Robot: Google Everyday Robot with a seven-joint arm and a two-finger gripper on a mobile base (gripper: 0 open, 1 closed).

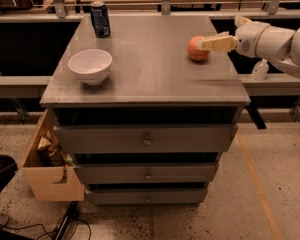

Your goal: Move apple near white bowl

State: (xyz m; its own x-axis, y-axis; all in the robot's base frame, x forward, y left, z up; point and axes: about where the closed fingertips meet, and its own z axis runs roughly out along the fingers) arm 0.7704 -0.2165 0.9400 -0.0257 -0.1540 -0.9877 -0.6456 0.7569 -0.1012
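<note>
Camera view, one grey drawer cabinet (155, 79): the apple (195, 53) is sitting near the top's right edge, towards the rear, well apart from the white bowl (90, 65), which is resting upright near the front left. The gripper (210, 43) is extending in from the right and overlapping the apple's upper right side, apparently positioned to take the fruit and carry it left; it is spread, not pinching. A dark blue can (100, 19) is standing at the rear left, behind the bowl.
</note>
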